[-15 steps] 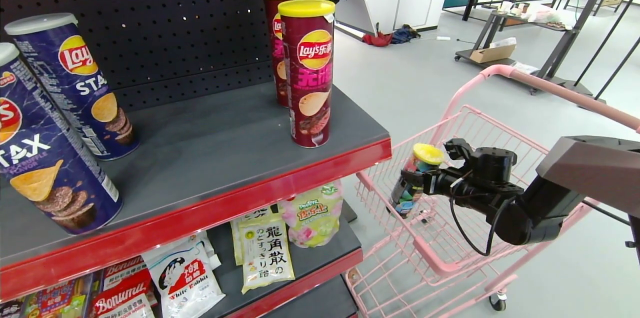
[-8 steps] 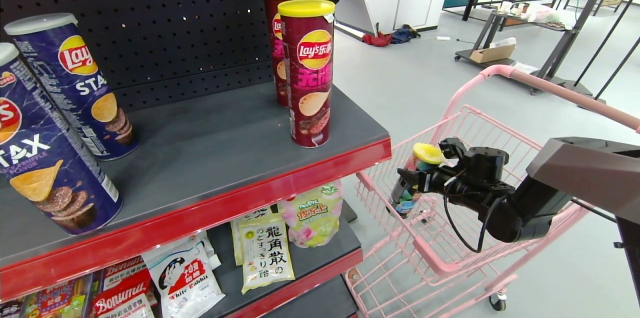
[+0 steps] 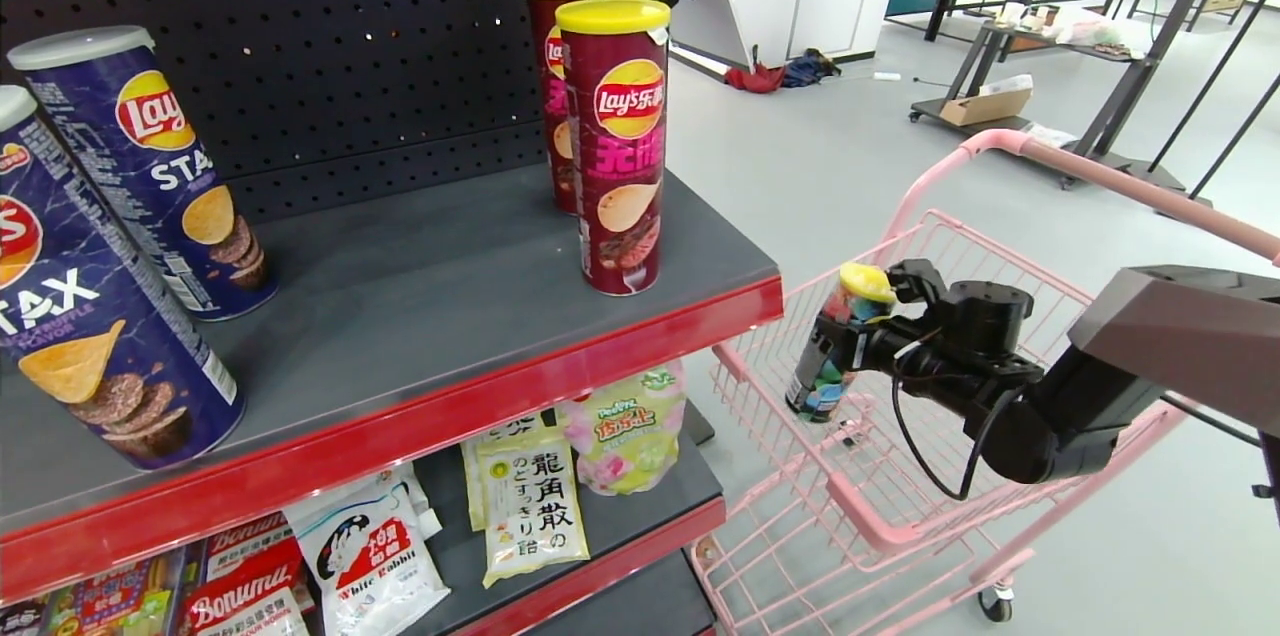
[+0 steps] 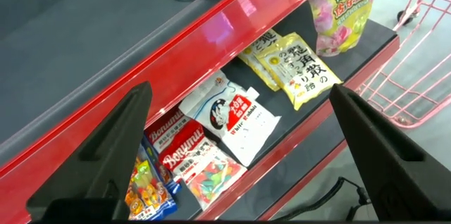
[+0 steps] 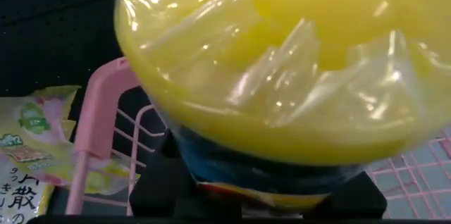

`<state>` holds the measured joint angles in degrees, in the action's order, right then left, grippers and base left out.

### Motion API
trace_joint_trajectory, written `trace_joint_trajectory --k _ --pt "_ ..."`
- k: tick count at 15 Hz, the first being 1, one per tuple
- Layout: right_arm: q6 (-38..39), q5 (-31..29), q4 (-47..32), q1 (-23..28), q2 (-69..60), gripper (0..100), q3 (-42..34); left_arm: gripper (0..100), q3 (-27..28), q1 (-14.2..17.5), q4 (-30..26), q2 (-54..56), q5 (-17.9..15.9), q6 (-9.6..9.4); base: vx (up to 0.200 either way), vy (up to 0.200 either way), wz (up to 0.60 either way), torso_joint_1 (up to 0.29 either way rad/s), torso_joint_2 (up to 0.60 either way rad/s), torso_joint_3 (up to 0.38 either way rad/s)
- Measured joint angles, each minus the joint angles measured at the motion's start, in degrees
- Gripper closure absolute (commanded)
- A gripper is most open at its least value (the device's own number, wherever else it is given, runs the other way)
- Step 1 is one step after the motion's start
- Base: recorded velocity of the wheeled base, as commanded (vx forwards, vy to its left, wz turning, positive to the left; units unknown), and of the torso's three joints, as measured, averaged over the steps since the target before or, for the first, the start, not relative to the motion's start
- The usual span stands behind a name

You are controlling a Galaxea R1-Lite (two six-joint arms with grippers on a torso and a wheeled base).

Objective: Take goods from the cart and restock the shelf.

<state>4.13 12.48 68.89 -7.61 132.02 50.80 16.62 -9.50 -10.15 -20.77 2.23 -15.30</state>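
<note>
Shelf (image 3: 430,316): grey deck, red front edge, black pegboard back. A lower tier beneath it carries flat candy bags (image 3: 528,501), a white sweet packet (image 3: 375,556) and a green-and-pink pouch (image 3: 625,436). Pink wire shopping cart (image 3: 1000,144): stands just beside the shelf's right end. Two blue chip canisters (image 3: 150,166): upright at the deck's left. Two maroon chip canisters (image 3: 618,146), yellow lids: upright at the deck's right, one behind the other. Right end effector (image 3: 865,321): clamped around a small snack can. Snack can (image 3: 828,356), yellow lid, multicoloured wrap: lid uppermost and slightly tilted, over the cart's basket at the end nearest the shelf, below deck level and apart from the shelf. Left end effector (image 4: 239,94): fingers spread wide with nothing between them, facing the lower tier.
</note>
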Motion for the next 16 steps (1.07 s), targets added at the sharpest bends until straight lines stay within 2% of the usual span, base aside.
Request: trace_joint_trajectory --k 3,8,10,13,15,16 --pt "-3.56 -1.71 -7.53 0.2 -12.23 100 -1.55 0 0.28 0.0 -0.02 0.02 -0.07 0.04 0.0 0.0 0.0 0.0 0.0 0.0" --pt "-8.47 -12.62 -24.38 0.87 -40.73 100 -8.5 0 0.61 0.13 -0.11 0.71 1.05 0.15 0.0 0.0 0.0 0.0 0.0 0.0" --pt "-10.37 -14.42 -34.84 1.05 -54.24 100 -13.09 0 0.91 0.07 0.12 0.93 -0.57 0.48 0.0 0.0 0.0 0.0 0.0 0.0" --pt "-12.64 -16.23 -58.84 2.16 -74.95 100 -16.49 0 0.44 0.0 0.09 1.95 -1.04 0.41 0.0 0.0 0.0 0.0 0.0 0.0" --pt "-13.15 -17.32 -68.89 3.6 -88.11 100 -19.24 0 0.2 0.0 0.04 2.83 -1.04 0.44 0.0 0.0 0.0 0.0 0.0 0.0" --pt "-13.3 -17.74 -71.42 4.34 -92.83 100 -21.03 0 0.2 0.0 0.04 3.05 -1.04 0.44 0.0 0.0 0.0 0.0 0.0 0.0"
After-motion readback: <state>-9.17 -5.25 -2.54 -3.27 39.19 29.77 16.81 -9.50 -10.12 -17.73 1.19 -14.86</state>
